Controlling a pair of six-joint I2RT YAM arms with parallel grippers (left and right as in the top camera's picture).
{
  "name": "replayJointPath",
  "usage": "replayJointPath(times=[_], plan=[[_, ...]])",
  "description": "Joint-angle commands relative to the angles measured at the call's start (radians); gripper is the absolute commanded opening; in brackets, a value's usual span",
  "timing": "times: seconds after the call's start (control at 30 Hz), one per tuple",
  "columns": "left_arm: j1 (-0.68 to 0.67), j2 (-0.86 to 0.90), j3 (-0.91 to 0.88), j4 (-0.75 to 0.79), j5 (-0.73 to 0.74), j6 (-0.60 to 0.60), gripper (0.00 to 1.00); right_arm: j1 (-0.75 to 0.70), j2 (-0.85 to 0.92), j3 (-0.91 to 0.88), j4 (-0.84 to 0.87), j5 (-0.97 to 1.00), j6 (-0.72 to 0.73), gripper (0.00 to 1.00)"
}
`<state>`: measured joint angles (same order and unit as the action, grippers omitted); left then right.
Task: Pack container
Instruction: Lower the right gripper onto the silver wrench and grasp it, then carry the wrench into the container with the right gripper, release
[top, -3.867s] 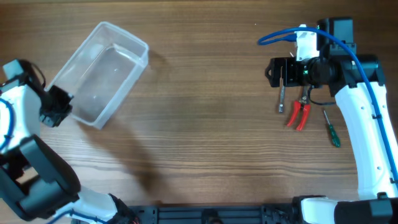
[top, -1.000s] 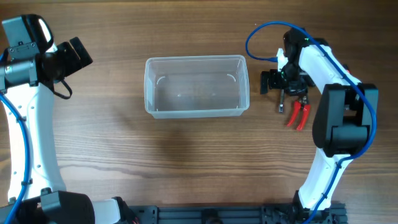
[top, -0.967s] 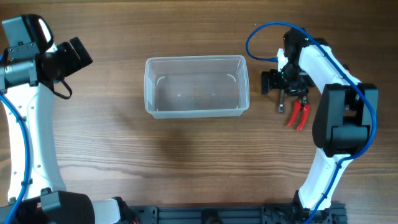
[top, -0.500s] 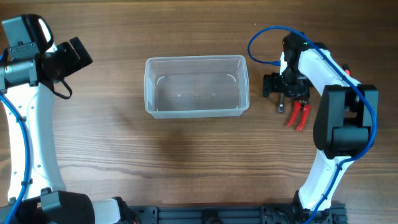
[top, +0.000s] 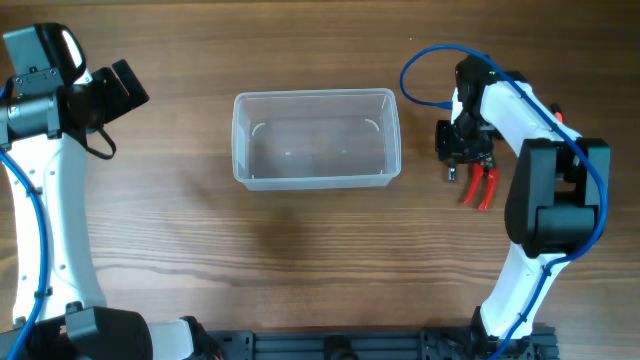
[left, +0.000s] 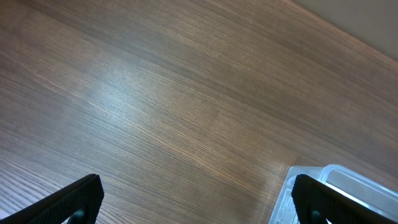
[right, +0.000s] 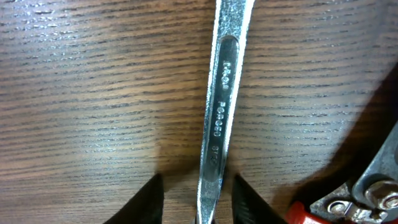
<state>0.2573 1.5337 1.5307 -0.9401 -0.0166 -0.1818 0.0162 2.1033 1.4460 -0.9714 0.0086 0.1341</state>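
The clear plastic container (top: 316, 96) sits empty at the table's middle, long side left to right; one corner (left: 348, 186) shows in the left wrist view. Right of it a silver wrench (top: 452, 173) lies on the wood beside red-handled pliers (top: 482, 186). My right gripper (top: 458, 150) is down over the wrench (right: 221, 93). Its black fingers (right: 154, 198) flank the shaft closely, with a thin strip of wood showing on each side, so my right gripper (right: 198, 194) reads as narrowly open. My left gripper (top: 130, 85) stands wide open at the far left, over bare wood (left: 199, 199).
The pliers (right: 373, 199) lie just right of the wrench, close to my right finger. A blue cable (top: 425, 70) loops above the right arm. The right arm's white links run down the table's right side.
The right jaws have drawn in from wide open to closely flank the wrench. Since the oldest frame the container has moved from the far left to the middle. The left arm is still.
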Motion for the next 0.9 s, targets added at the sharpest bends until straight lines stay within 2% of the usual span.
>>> replayJointPath(times=[0.0, 0.07, 0.13, 0.17, 0.37, 0.47, 0.7, 0.8, 0.87], plan=[[0.002, 0.004, 0.002, -0.001, 0.016, -0.013, 1.0, -0.002, 0.048, -0.046, 0.002, -0.009, 0.001, 0.24], [0.002, 0.004, 0.002, -0.001, 0.016, -0.013, 1.0, -0.002, 0.048, -0.046, 0.002, -0.009, 0.0, 0.13], [0.002, 0.004, 0.002, -0.001, 0.016, -0.013, 1.0, -0.002, 0.048, -0.046, 0.002, -0.009, 0.0, 0.1], [0.002, 0.004, 0.002, -0.001, 0.016, -0.013, 1.0, -0.002, 0.048, -0.046, 0.002, -0.009, 0.001, 0.05], [0.002, 0.004, 0.002, -0.001, 0.016, -0.013, 1.0, -0.002, 0.043, -0.034, -0.006, -0.009, 0.0, 0.04], [0.002, 0.004, 0.002, 0.0, 0.016, -0.013, 1.0, -0.002, 0.026, 0.031, -0.055, -0.009, -0.004, 0.04], [0.002, 0.004, 0.002, -0.001, 0.016, -0.013, 1.0, 0.002, -0.143, 0.205, -0.142, -0.009, -0.005, 0.04], [0.002, 0.004, 0.002, -0.001, 0.016, -0.013, 1.0, 0.045, -0.254, 0.268, -0.139, -0.01, -0.094, 0.04], [0.002, 0.004, 0.002, 0.0, 0.016, -0.013, 1.0, 0.132, -0.326, 0.301, -0.132, -0.009, -0.225, 0.04]])
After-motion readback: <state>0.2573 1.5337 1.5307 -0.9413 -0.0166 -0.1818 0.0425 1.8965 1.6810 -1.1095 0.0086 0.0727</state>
